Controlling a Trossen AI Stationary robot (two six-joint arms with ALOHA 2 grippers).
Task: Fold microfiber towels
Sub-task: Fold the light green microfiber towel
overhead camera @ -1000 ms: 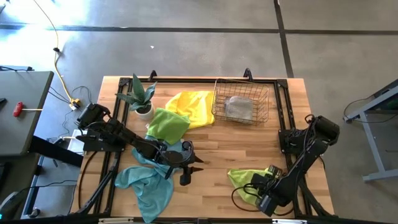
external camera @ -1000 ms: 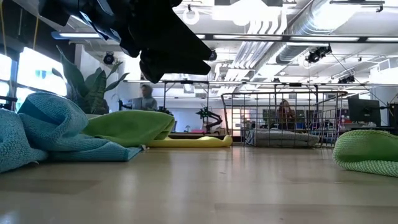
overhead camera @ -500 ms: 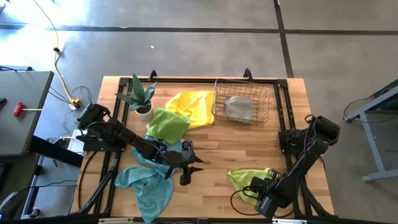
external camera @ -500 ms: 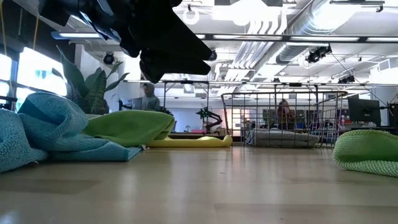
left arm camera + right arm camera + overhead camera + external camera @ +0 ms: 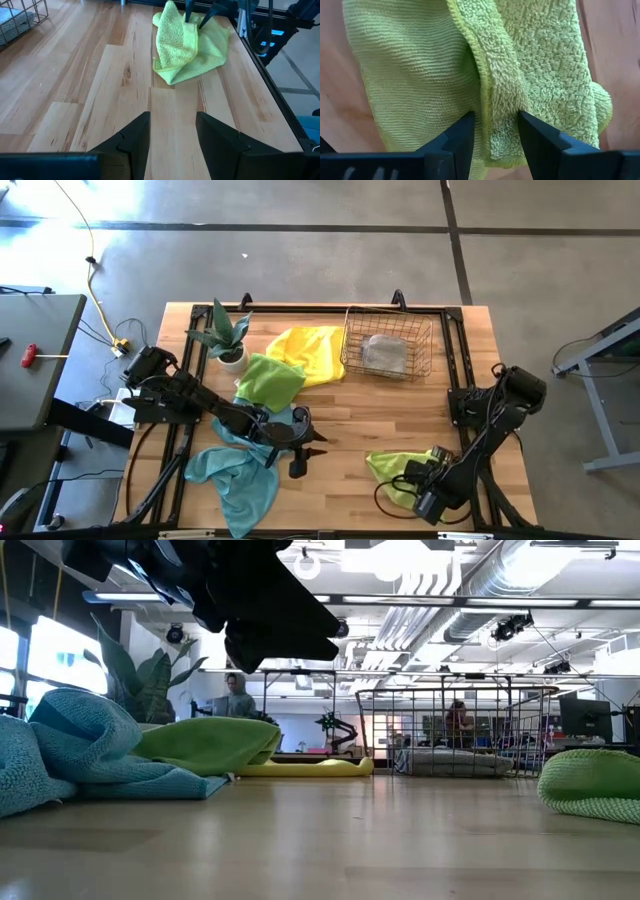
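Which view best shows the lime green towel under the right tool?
The right wrist view: the lime green towel fills it, a fold between the tool's fingers. The left wrist view shows its whole bunched shape, the high view a patch, the low view an edge.

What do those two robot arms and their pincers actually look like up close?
Both arms are black and jointed, with black cables looping alongside them. The left gripper ends in two flat, wedge-shaped black fingers with angular edges. The right gripper has the same pair of dark matte fingers. No markings show on them.
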